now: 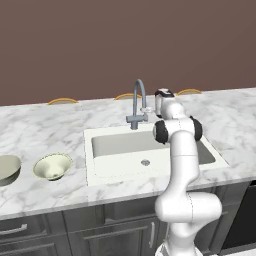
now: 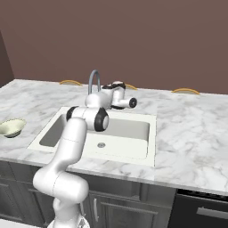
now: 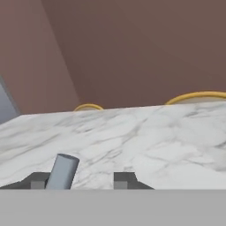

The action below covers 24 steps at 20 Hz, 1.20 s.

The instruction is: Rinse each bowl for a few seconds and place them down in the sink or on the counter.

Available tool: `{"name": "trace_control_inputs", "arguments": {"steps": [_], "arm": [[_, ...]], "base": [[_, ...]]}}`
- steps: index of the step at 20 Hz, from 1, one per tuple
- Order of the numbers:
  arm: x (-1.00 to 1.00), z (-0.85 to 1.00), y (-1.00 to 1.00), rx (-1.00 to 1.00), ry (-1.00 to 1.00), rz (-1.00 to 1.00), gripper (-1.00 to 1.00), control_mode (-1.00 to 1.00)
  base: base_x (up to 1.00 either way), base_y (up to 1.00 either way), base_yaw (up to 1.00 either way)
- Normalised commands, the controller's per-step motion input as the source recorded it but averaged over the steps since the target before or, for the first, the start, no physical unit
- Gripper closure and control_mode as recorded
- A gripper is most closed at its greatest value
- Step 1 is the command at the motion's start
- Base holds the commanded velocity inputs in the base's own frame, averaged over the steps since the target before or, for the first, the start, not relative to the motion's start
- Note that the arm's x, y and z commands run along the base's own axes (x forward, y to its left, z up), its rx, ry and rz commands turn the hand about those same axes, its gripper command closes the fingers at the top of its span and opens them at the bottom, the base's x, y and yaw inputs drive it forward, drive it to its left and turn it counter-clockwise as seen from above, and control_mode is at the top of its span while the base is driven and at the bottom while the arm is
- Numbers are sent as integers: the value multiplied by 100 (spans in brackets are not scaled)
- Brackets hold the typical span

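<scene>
Marble tabletop (image 1: 40,132) carries your cream bowl (image 1: 52,166) and grey bowl (image 1: 7,167) left of the sink (image 1: 100,167), both unrinsed. Your pincer (image 3: 79,178) stands parted at the faucet lever (image 3: 62,172), gripping nothing, likely to run water.

Veined polished marble counter (image 1: 45,130), smooth white sink (image 1: 105,170), matt grey metal faucet (image 1: 137,102)

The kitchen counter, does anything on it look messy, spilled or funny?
Nothing stands out. The cream bowl and the grey bowl sit upright on the counter, left of the sink. No water runs from the faucet. The gripper is by the faucet handle, holding nothing.
</scene>
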Motion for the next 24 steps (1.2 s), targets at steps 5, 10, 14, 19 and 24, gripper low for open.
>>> {"name": "trace_control_inputs", "arguments": {"steps": [5, 10, 14, 19, 24], "arm": [[12, -47, -54, 0, 5, 0, 100, -100], [4, -54, -54, 0, 6, 0, 100, -100], [0, -74, -36, -3, 9, 0, 100, -100], [0, -89, -24, -6, 13, 0, 100, -100], [0, -74, -25, -5, 12, 0, 100, -100]], "base": [[0, 0, 0], [0, 0, 0], [0, 0, 0], [0, 0, 0], [0, 0, 0]]}}
